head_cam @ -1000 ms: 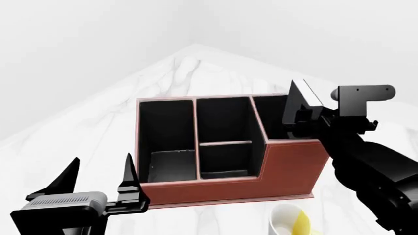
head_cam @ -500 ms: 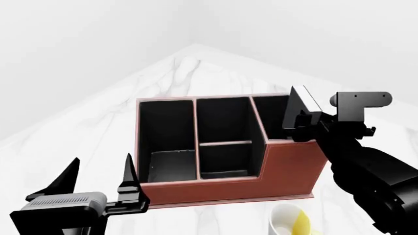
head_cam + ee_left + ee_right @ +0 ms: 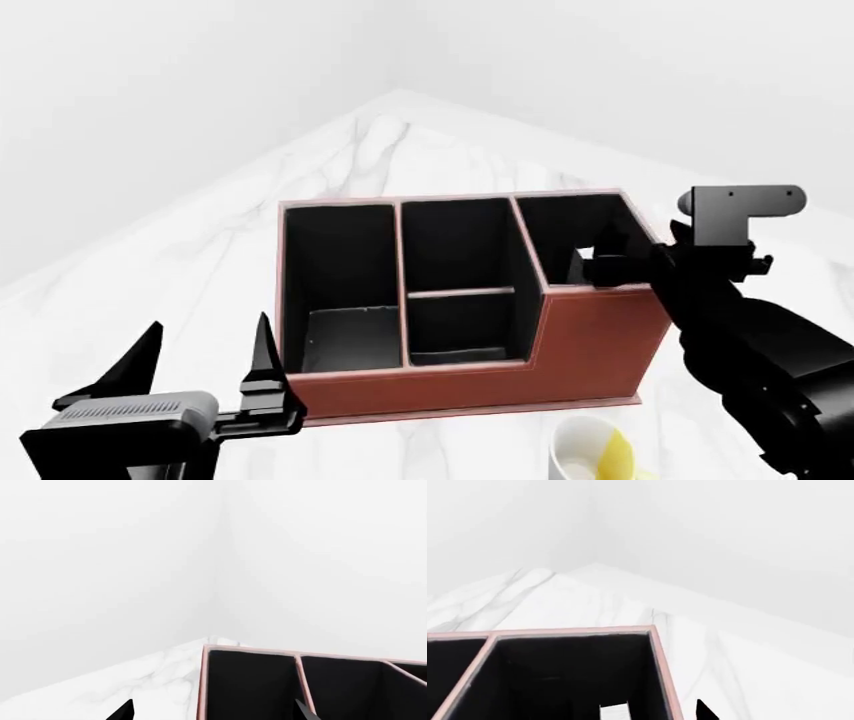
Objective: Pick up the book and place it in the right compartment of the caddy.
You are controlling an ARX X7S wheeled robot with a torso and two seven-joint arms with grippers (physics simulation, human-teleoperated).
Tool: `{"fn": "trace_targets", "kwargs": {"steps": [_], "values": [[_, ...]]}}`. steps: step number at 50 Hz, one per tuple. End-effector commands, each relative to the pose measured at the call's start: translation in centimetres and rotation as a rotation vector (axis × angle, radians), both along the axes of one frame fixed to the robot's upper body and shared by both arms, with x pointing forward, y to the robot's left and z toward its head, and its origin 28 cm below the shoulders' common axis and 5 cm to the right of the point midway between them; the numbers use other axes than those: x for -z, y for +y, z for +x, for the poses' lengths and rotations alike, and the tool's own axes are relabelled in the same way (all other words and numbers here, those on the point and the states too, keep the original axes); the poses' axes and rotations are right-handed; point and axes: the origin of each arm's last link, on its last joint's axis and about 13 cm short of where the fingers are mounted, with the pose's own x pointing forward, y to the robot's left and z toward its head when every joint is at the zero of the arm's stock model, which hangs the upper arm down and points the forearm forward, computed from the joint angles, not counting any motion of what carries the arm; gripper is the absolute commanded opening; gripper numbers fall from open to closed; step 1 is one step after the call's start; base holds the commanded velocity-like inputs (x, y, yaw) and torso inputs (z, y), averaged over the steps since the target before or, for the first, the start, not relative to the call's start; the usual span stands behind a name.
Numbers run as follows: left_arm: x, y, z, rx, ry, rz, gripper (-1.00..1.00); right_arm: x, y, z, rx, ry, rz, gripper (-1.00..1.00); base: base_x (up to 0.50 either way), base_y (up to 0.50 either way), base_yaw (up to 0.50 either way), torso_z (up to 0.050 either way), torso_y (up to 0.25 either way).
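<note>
Two arms, right claw [image 3: 603, 262] over right compartment [image 3: 577, 222], left claw [image 3: 200, 360] spread

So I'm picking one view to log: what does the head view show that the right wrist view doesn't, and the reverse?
Head view only: the whole caddy with all four sections, both arms, the open left gripper, the right gripper at the right compartment, and the mug.
Right wrist view only: a closer look at the white sliver, possibly the book's pages, inside that compartment.
Both: its far rim and the marble table.

No legible text or labels anywhere.
</note>
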Motion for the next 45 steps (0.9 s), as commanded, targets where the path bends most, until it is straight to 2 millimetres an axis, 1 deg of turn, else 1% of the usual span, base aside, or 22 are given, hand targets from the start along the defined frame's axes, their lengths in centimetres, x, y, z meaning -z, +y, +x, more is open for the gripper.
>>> {"fn": "trace_targets", "kwargs": {"steps": [1,13,16,17,20,25,26,30,38,39,41,45], "values": [[0.0,0.0,0.0,0.0,0.0,-0.001,1.0,-0.1,-0.1,0.0,-0.002,-0.013,-0.011,1.0,0.0,0.0,0.0,0.0,0.0],[0.1,0.0,0.0,0.0,0.001,0.0,1.0,-0.1,-0.2,0.0,0.004,-0.015,-0.009,1.0,0.0,0.0,0.0,0.0,0.0],[0.1,0.0,0.0,0.001,0.001,0.0,1.0,-0.4,-0.2,0.0,0.006,-0.033,-0.004,1.0,0.0,0.0,0.0,0.0,0.0],[0.1,0.0,0.0,0.0,0.001,0.0,1.0,-0.7,-0.2,-0.1,0.011,-0.069,0.006,1.0,0.0,0.0,0.0,0.0,0.0],[0.1,0.0,0.0,0.0,0.001,0.0,1.0,-2.3,-0.3,-0.3,0.029,-0.224,0.038,1.0,0.0,0.0,0.0,0.0,0.0],[0.0,0.0,0.0,0.0,-0.001,0.0,1.0,-4.4,-0.4,-1.1,0.034,-0.368,0.059,1.0,0.0,0.0,0.0,0.0,0.0],[0.0,0.0,0.0,0.0,0.0,0.0,1.0,-5.1,-0.4,-1.5,0.03,-0.412,0.068,1.0,0.0,0.0,0.0,0.0,0.0],[0.0,0.0,0.0,-0.001,-0.002,0.004,1.0,-6.3,-0.5,-2.1,0.022,-0.475,0.062,1.0,0.0,0.0,0.0,0.0,0.0],[0.0,0.0,0.0,-0.004,-0.006,0.011,1.0,-7.7,-0.5,-3.3,0.011,-0.576,0.036,1.0,0.0,0.0,0.0,0.0,0.0],[0.0,0.0,0.0,-0.004,-0.006,0.011,1.0,-8.5,-0.5,-3.7,0.008,-0.59,0.04,1.0,0.0,0.0,0.0,0.0,0.0],[0.0,0.1,0.0,-0.005,-0.007,0.011,1.0,-8.4,-0.5,-4.0,0.012,-0.612,0.047,1.0,0.0,0.0,0.0,0.0,0.0],[0.0,0.1,0.0,-0.004,-0.009,0.01,1.0,-9.5,-0.6,-5.6,0.014,-0.687,0.061,1.0,0.0,0.0,0.0,0.0,0.0]]}}
